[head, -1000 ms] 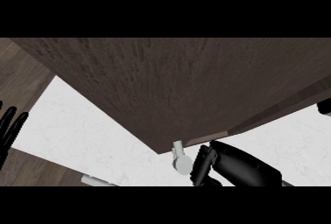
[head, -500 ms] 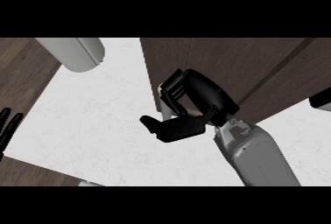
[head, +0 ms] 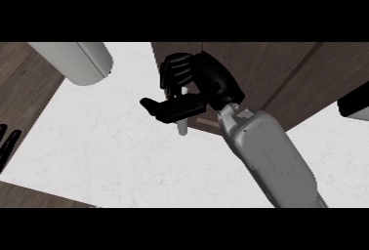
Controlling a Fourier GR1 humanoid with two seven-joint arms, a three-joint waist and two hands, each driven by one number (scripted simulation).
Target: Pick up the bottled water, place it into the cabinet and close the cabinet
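One dark wooden cabinet door fills our upper right; our right hand curls round its pale handle; where the bottled water is we cannot tell; our left hand rests with straight fingers at the left edge; a pale cylinder sits upper left.

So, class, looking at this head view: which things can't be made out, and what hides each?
Head view only.
Bottled water: not seen; the cabinet door hides any contents.
Handle: mostly covered by the right hand curled round it.
Left hand: cut off by the left edge.
Pale rounded object: cut off by the top edge, unidentifiable.
Black-and-white object: cut by the right edge.
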